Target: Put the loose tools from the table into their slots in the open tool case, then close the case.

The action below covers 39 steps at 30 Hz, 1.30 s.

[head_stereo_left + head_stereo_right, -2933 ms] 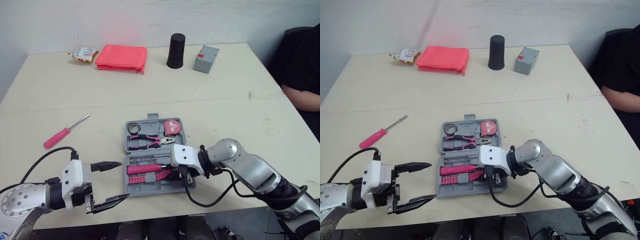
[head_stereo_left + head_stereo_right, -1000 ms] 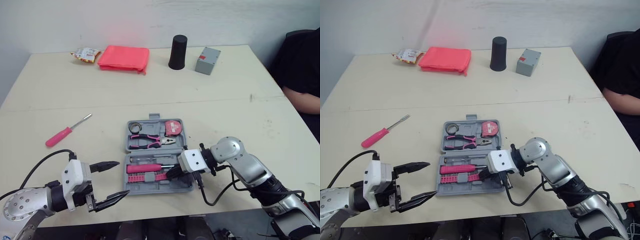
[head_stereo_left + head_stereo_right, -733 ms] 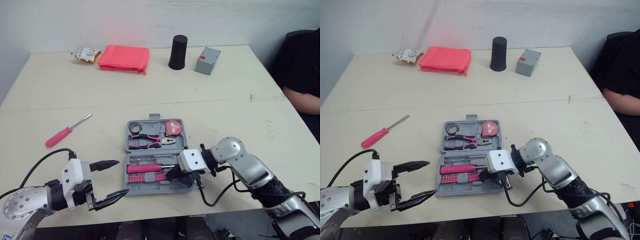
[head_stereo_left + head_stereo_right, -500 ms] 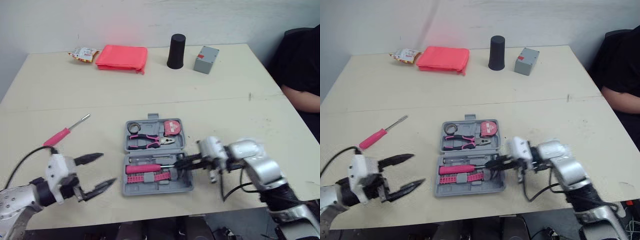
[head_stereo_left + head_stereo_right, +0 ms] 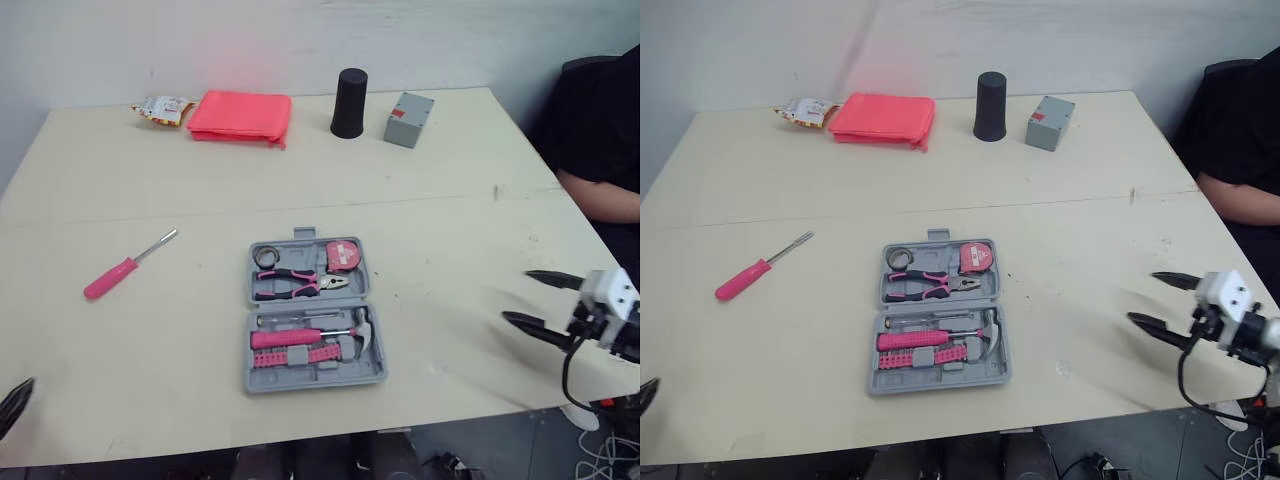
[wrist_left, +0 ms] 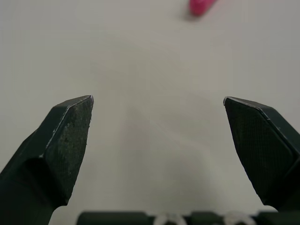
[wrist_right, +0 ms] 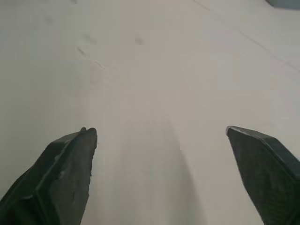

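The grey tool case (image 5: 378, 372) lies open in the middle of the table, its lid flat on the far side. Pink pliers (image 5: 295, 284), a tape measure (image 5: 343, 256), a hammer (image 5: 357, 330) and pink-handled tools sit in its slots. A loose pink screwdriver (image 5: 125, 267) lies on the table to the case's left. My right gripper (image 5: 516, 296) hovers open and empty over bare table, well right of the case, near the table's right edge. My left gripper (image 6: 158, 98) is open and empty above bare table at the front left corner, with the screwdriver's pink handle end (image 6: 201, 5) ahead of it.
At the table's far side lie a snack packet (image 5: 160, 107), a folded red cloth (image 5: 240, 113), a black cup (image 5: 348, 103) and a grey box (image 5: 409, 105). A person in black (image 5: 600, 140) sits at the right edge. The table's front edge runs just below the case.
My right gripper has pulled away from the case to the right and opened; the hammer now lies in the case. My left arm has drawn back to the front left corner.
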{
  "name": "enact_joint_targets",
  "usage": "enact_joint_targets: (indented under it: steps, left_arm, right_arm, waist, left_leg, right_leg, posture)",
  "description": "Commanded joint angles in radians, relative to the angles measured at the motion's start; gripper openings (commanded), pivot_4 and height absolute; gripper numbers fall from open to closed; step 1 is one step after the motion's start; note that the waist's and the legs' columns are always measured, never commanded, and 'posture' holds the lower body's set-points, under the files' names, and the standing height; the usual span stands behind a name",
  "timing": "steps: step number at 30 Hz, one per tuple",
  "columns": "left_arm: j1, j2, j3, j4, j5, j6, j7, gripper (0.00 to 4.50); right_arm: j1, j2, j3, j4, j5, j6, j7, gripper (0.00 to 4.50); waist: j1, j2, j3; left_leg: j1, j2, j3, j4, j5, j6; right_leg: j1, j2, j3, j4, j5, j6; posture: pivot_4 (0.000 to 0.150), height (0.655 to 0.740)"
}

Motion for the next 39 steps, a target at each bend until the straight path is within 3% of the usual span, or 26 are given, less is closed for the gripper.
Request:
enact_joint_targets:
  steps: [1,5,10,16,20,22,25,26,31,39]
  left_arm:
    - [-0.003,0.020,0.041,0.013,-0.023,-0.034,0.003,4.50]
    - [-0.042,0.006,0.021,-0.055,-0.055,-0.011,0.025,4.50]
    - [-0.111,0.049,-0.041,-0.124,-0.075,0.047,0.019,4.50]
    - [-0.225,0.170,-0.127,-0.117,-0.065,0.125,-0.014,4.50]
    - [-0.419,0.272,-0.279,0.012,-0.005,0.154,-0.042,4.50]
    - [-0.477,0.295,-0.329,0.065,0.014,0.168,-0.055,4.50]
    - [-0.581,0.314,-0.426,0.144,0.057,0.147,-0.095,4.50]
    - [-0.603,0.317,-0.444,0.160,0.063,0.146,-0.102,4.50]
    - [-0.830,0.310,-0.597,0.376,0.166,0.062,-0.148,4.50]
    - [-1.120,0.277,-0.763,0.680,0.300,-0.048,-0.197,4.50]
  right_arm:
    - [-0.015,-0.025,-0.022,0.073,-0.014,-0.066,-0.017,4.47]
    - [-0.009,0.023,-0.019,0.027,0.010,-0.051,-0.043,4.47]
    - [-0.047,0.110,0.041,-0.273,0.099,0.087,-0.030,4.47]
    - [-0.062,0.193,0.116,-0.608,0.160,0.331,-0.167,4.47]
    - [-0.099,0.277,0.154,-0.768,0.231,0.437,-0.232,4.47]
    - [-0.096,0.281,0.157,-0.796,0.233,0.480,-0.249,4.47]
    - [-0.087,0.275,0.169,-0.819,0.219,0.487,-0.241,4.47]
    - [-0.084,0.271,0.172,-0.822,0.215,0.487,-0.236,4.47]
    - [-0.010,0.259,0.175,-0.875,0.221,0.478,-0.189,4.47]
    - [0.054,0.255,0.152,-0.897,0.214,0.466,-0.175,4.47]
  waist:
    - [0.002,0.000,0.000]
    - [0.003,0.001,0.000]
    - [-0.004,0.003,0.001]
    - [0.004,0.003,0.001]
    - [0.009,0.007,0.003]
    - [-0.003,0.011,0.004]
    - [-0.006,0.013,0.006]
    - [0.012,0.012,0.007]
    - [0.047,0.005,0.011]
    - [0.033,0.005,0.011]
  left_leg:
    - [0.000,0.000,-0.001,0.000,0.000,0.000]
    - [0.000,0.001,-0.002,0.000,0.000,-0.002]
    - [0.000,0.003,-0.002,-0.001,0.000,-0.004]
    - [-0.001,0.003,-0.002,0.000,0.005,-0.002]
    - [-0.001,0.003,-0.002,0.000,0.006,-0.002]
    - [-0.004,-0.015,-0.038,-0.012,0.020,0.007]
    - [-0.007,-0.040,-0.069,-0.027,0.039,0.008]
    - [-0.005,-0.040,-0.062,-0.027,0.040,0.008]
    - [-0.008,-0.042,-0.060,-0.024,0.041,0.010]
    - [-0.016,-0.040,-0.057,-0.017,0.042,0.010]
  right_leg:
    - [0.000,0.000,0.000,0.000,0.000,0.000]
    - [-0.001,0.000,0.000,0.000,0.000,-0.002]
    - [-0.001,0.001,0.001,0.002,0.000,-0.003]
    - [-0.004,0.002,-0.001,0.007,-0.001,-0.004]
    - [-0.004,0.002,-0.002,0.008,-0.001,-0.004]
    - [0.019,-0.012,-0.037,-0.001,0.001,-0.001]
    - [0.032,-0.025,-0.066,-0.004,-0.001,0.007]
    - [0.024,-0.024,-0.057,0.005,0.000,0.010]
    - [0.024,-0.022,-0.052,-0.001,0.001,0.011]
    - [0.017,-0.020,-0.048,0.002,0.004,0.016]
  posture:
    - [0.150,0.7400]
    - [0.150,0.7400]
    - [0.150,0.7400]
    - [0.150,0.7400]
    - [0.150,0.7400]
    - [0.150,0.7400]
    - [0.150,0.7400]
    - [0.150,0.7400]
    - [0.150,0.7400]
    - [0.150,0.7400]
